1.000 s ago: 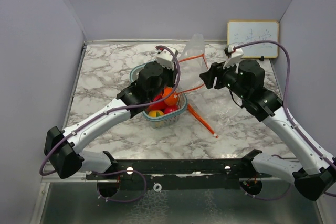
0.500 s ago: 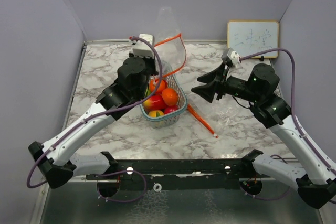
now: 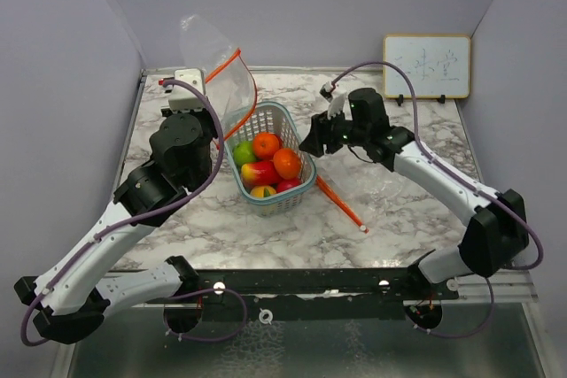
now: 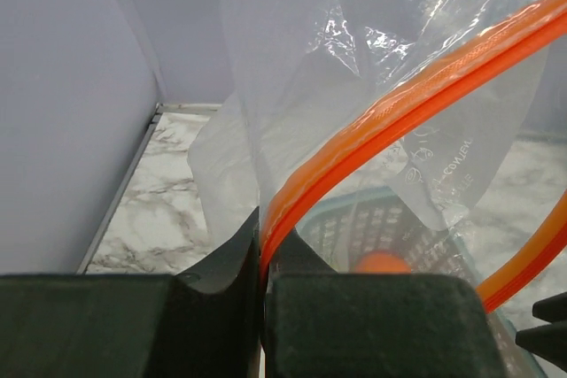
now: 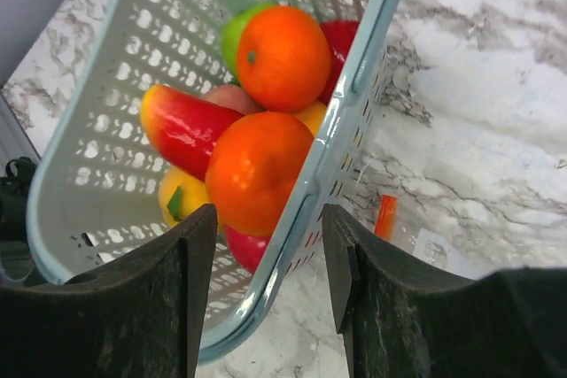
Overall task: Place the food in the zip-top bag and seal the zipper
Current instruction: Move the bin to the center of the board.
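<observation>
The counter (image 3: 177, 219) carries the basket. The bag (image 3: 217, 73) hangs at the upper left of the top view, its orange zipper edge (image 4: 399, 104) clamped in the closed left pincer (image 4: 263, 250). The basket (image 3: 282, 202) sits mid-frame with its long axis running roughly up-down. The right pincer (image 3: 307, 145) gapes open at the basket's right rim, the nearer one to the fruits (image 3: 266, 144), which lie inside just to its left.
</observation>
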`<state>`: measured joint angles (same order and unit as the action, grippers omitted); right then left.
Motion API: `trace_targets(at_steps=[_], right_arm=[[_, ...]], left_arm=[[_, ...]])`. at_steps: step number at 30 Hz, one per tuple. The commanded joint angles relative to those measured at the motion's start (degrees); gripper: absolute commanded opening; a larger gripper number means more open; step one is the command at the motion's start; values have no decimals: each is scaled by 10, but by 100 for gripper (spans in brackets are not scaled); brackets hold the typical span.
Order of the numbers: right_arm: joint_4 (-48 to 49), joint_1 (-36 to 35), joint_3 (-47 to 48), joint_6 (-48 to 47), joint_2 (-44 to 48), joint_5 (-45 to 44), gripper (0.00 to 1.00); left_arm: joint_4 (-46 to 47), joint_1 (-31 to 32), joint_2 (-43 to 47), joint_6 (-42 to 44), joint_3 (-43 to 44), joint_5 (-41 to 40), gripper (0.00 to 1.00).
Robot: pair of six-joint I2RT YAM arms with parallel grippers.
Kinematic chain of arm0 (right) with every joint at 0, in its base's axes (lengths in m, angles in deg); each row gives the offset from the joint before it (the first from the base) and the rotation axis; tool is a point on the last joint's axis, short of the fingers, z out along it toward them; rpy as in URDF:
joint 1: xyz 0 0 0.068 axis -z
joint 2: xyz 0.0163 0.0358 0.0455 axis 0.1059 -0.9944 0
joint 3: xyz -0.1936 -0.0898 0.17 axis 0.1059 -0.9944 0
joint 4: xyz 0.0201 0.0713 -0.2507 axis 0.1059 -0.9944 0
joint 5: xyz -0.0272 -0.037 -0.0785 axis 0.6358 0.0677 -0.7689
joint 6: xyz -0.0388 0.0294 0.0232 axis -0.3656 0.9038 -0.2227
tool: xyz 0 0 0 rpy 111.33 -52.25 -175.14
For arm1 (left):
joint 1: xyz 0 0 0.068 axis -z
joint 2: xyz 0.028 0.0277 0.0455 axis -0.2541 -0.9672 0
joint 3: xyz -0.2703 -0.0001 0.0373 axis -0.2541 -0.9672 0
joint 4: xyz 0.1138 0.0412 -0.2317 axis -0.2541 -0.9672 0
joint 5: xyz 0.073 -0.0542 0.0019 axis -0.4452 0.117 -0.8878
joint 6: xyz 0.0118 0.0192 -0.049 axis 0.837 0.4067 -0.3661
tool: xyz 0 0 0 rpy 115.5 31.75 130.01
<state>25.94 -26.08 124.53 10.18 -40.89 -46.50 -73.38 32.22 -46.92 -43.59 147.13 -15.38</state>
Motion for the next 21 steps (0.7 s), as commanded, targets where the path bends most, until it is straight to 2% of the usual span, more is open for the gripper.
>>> trace_targets(at_steps=[1, 6, 15, 17, 20, 21], right_arm=[[38, -1, 49, 26, -63, -16, 51], [42, -5, 90, 36, -140, -47, 46], [-8, -39, 142, 26, -212, -195, 39], [-15, -42, 145, 28, -216, -220, 29], [-32, -42, 143, 54, -210, -284, 4], [-32, -42, 137, 71, -202, -315, 1]], left_arm=[[-42, -1, 18, -4, -15, -34, 0], [-61, -1, 22, -13, -20, -22, 0], [-66, -1, 38, -15, -39, -17, 0], [-67, -1, 41, -16, -40, -15, 0], [-73, -2, 43, -19, -41, -14, 0], [-74, -2, 44, -19, -41, -13, 0]])
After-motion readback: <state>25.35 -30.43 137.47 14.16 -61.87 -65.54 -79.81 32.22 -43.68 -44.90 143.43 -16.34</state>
